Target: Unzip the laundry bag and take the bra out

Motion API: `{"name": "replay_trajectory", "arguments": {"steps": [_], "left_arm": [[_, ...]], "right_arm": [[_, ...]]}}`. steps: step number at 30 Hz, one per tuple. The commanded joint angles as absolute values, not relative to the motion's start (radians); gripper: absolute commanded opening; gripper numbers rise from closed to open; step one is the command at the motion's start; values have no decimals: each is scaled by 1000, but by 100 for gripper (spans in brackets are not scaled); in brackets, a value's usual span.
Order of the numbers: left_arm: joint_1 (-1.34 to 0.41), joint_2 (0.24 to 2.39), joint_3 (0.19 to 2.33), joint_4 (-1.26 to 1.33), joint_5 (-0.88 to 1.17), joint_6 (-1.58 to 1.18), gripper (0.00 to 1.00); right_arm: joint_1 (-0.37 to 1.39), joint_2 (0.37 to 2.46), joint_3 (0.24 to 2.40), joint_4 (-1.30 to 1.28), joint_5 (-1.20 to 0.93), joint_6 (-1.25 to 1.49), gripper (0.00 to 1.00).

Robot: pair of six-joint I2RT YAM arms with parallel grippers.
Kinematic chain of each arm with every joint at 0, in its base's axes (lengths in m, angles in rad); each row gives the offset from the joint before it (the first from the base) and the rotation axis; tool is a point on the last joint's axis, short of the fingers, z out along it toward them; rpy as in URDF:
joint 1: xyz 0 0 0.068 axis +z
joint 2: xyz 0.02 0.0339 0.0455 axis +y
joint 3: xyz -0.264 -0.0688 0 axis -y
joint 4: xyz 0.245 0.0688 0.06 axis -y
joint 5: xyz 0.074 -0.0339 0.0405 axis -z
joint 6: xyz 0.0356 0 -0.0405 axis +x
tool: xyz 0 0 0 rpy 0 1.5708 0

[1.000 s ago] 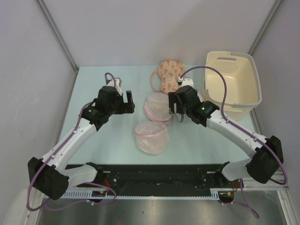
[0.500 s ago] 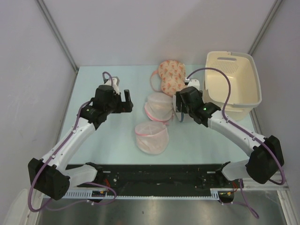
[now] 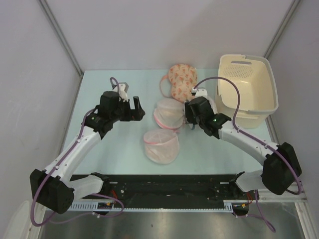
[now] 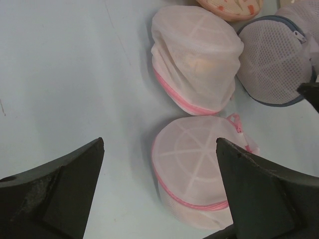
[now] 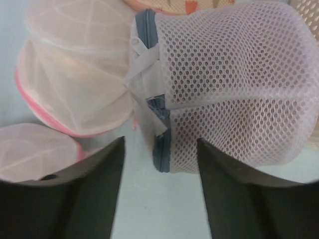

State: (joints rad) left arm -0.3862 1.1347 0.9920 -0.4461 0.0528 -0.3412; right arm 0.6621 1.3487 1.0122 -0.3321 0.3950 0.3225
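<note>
The laundry bag (image 5: 229,84) is a white mesh dome with a grey zip rim (image 5: 162,149) and a white pull tab. It lies on its side right in front of my right gripper (image 5: 159,194). That gripper is open and empty, and the lower end of the zip rim sits between its fingers. In the top view the right gripper (image 3: 191,119) hovers over the bag (image 3: 208,102). My left gripper (image 4: 159,189) is open and empty, above the table left of the pouches (image 3: 135,107). The bag also shows in the left wrist view (image 4: 274,59). The dark red bra is not visible.
Two round mesh pouches with pink trim lie left of the bag, one nearer the back (image 3: 167,113) and one nearer the front (image 3: 161,145). A peach patterned bra (image 3: 180,79) lies behind them. A cream basket (image 3: 247,110) stands at the back right.
My right gripper has shifted slightly over the laundry bag, first right, then back left. My left gripper has barely moved. Nothing was grasped.
</note>
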Motion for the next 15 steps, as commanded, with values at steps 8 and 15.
{"name": "replay_trajectory", "arguments": {"steps": [8, 15], "left_arm": [[-380, 1109, 1022, -351, 257, -281, 100], [-383, 1100, 916, -20, 501, -314, 100]], "right_arm": [[568, 1335, 982, -182, 94, 169, 0], [526, 1149, 974, -238, -211, 172, 0]]}}
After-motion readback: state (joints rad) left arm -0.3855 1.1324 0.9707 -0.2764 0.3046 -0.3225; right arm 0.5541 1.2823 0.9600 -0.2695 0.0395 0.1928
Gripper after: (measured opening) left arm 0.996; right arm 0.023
